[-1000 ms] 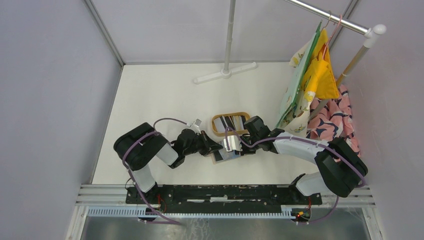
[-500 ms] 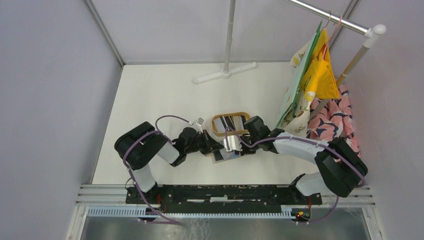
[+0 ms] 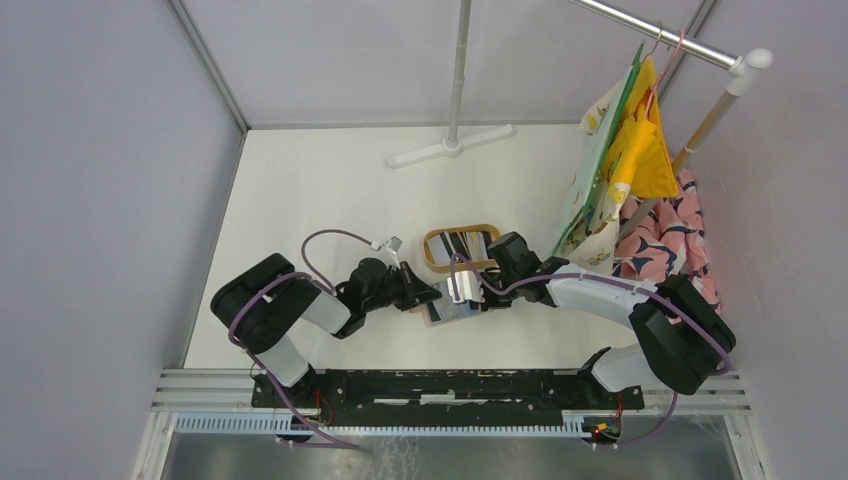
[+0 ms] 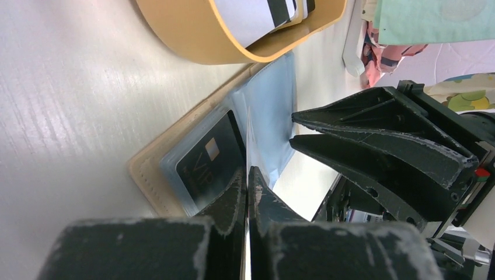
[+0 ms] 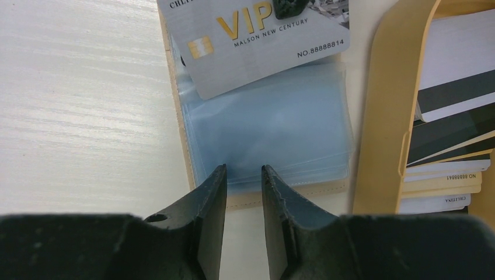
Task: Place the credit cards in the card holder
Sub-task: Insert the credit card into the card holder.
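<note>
Right, my left gripper (image 4: 248,174) is clamped on the silver VIP card (image 5: 262,49), angling it over the open card holder (image 5: 303,197) for its blue sleeves. My right gripper (image 5: 244,175), jaws slightly apart, sits at the sleeves' edge, apparently steadying them.

It looks like a robot lab. Plain grey walls (image 3: 95,200) box in a white table (image 3: 320,185) with robot arms (image 3: 600,295) bolted on.
</note>
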`<state>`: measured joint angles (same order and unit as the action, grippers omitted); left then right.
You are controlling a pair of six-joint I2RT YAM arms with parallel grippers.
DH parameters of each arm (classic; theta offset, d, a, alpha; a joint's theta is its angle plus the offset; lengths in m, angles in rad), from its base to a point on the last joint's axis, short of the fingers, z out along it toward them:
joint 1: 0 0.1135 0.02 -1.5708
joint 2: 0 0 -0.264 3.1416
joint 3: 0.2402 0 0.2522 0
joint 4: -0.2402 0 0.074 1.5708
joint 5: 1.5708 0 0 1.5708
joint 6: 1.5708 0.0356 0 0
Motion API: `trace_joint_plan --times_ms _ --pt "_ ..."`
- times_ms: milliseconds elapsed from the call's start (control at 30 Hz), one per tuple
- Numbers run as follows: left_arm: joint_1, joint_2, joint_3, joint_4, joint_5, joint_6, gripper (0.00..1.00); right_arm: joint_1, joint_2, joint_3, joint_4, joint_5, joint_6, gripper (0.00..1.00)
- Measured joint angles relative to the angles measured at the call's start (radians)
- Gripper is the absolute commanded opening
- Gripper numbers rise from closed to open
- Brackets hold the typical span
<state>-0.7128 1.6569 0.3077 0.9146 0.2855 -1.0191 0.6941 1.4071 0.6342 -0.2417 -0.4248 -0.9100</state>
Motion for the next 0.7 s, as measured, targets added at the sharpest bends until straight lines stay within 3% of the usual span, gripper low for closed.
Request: trace_joint_plan --times_ms 233,500,700 --pt "0.0 0.029 -0.027 0.104 -0.013 -0.013 0.02 0.0 0.0 0.0 0.0 0.0 0.0 0.34" --pt "0.0 0.182 -0.044 0.303 0.013 -0.114 0.02 0.0 0.0 0.0 0.0 -0.001 0.0 0.34" --pt "-0.001 0.192 -0.052 0.319 0.012 -0.143 0.02 0.0 0.0 0.0 0.0 -0.001 0.0 0.34"
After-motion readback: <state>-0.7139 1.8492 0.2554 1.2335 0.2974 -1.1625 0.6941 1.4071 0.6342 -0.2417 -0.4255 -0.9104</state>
